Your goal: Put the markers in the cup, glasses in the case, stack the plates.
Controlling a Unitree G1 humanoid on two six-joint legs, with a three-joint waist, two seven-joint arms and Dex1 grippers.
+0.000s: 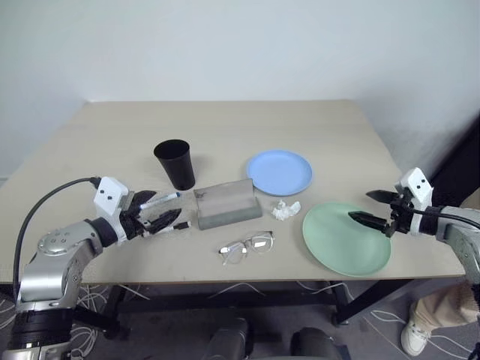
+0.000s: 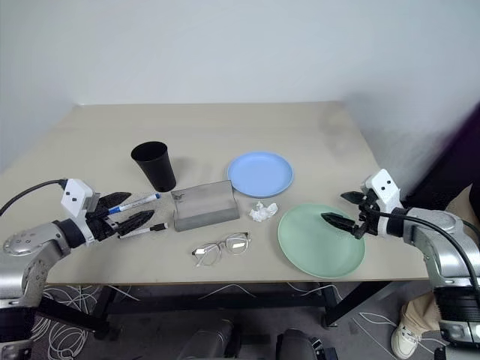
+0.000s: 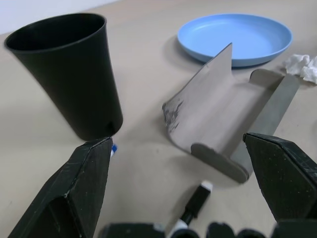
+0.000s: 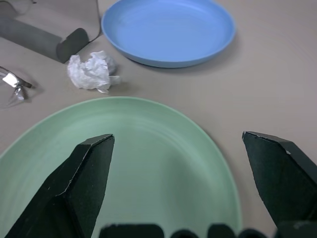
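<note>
The left tool is hovering wide open over the markers lying on the counter, near the upright cup. The open case is sitting just behind the glasses. The right tool is gaping above the green plate, apart from the blue plate.
</note>
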